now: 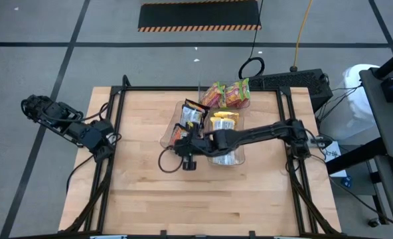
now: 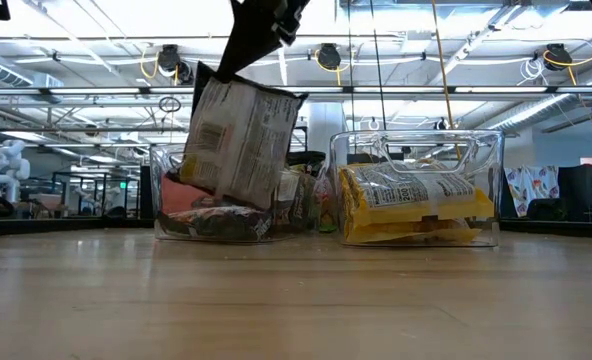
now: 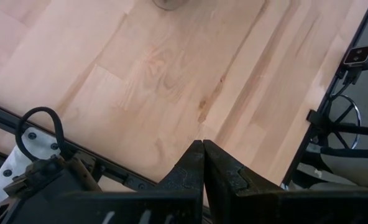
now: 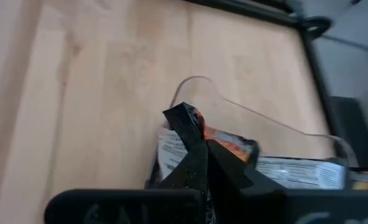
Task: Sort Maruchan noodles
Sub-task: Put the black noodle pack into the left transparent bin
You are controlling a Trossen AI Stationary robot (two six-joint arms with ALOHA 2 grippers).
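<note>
The right arm stretches in from the right edge of the table (image 1: 150,199), and its right gripper (image 4: 199,146) is clenched on the top edge of a dark brown packet (image 2: 238,140), which hangs tilted in the air with its pale printed back showing. The packet dangles just above the left clear bin (image 2: 166,190), which already holds more dark packets (image 2: 216,222) and sits near the table's middle. Just beside it stands a second clear bin (image 2: 416,150) stacked with yellow packets (image 2: 416,205). A third bin (image 1: 244,103) near the far edge holds pink-green packets (image 1: 226,94). The left gripper (image 3: 202,163) waits over the table's left edge, fingers pressed together and holding nothing.
</note>
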